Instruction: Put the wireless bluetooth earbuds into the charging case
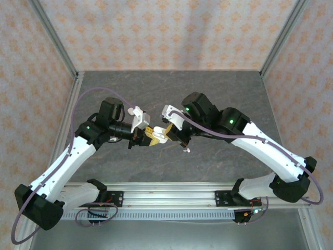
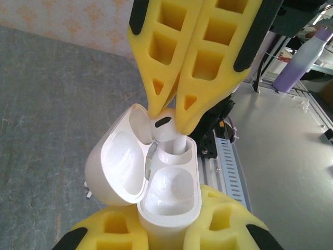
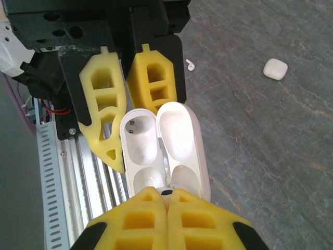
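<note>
Now my left gripper (image 2: 169, 221) is clamped around the base of the open case (image 2: 171, 195), whose lid (image 2: 117, 166) is swung aside. My right gripper (image 3: 166, 195) pinches one earbud (image 2: 165, 128) by its head, with the stem reaching into the case's far socket. A second earbud (image 3: 190, 64) lies loose on the table (image 3: 270, 156), near a closed case (image 3: 275, 69).

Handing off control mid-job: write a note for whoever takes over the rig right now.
Left gripper: shut on the open charging case.
Right gripper: shut on one earbud, stem partly in one slot, not seated yet.
Other slot empty. Second earbud lies loose on the table, as does a closed case.
Left to do: seat this bud, release, fetch the other, close the lid.
</note>
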Robot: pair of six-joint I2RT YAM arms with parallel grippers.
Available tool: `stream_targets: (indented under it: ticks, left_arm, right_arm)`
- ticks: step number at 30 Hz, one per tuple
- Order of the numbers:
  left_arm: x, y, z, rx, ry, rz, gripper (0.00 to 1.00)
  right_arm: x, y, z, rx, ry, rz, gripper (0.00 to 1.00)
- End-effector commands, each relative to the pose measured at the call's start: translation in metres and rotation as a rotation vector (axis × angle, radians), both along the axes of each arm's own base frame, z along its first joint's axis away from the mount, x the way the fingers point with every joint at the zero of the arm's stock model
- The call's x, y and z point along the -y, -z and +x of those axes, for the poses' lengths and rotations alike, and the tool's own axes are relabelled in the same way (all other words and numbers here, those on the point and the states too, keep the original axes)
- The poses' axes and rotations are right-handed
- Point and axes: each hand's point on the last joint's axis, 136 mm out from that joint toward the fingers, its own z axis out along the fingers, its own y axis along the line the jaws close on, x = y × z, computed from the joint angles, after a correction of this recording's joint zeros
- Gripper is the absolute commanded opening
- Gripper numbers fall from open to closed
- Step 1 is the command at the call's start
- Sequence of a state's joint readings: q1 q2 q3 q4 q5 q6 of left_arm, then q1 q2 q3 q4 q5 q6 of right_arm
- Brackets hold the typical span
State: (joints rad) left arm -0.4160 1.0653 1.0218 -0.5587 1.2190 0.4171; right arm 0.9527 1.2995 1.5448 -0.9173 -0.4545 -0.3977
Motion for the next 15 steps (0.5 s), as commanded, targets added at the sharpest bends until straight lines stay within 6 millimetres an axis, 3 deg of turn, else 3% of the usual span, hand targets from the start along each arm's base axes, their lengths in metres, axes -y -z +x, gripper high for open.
stream_targets:
  ticks: [1, 6, 15]
  left_arm:
    - [0.0, -0.023, 0.002, 0.066, 0.011, -0.042, 0.0]
    - [0.0, -0.023, 0.002, 0.072, 0.01, -0.039, 0.0]
    - [-0.002, -0.018, 0.002, 0.076, 0.001, -0.029, 0.0]
  right_arm:
    - [-0.007, -0.006, -0.012, 0.013, -0.076, 0.058, 0.12]
    - [-0.009, -0.007, -0.009, 0.014, -0.06, 0.075, 0.3]
    - [-0.01, -0.026, 0.002, 0.0, 0.054, 0.146, 0.39]
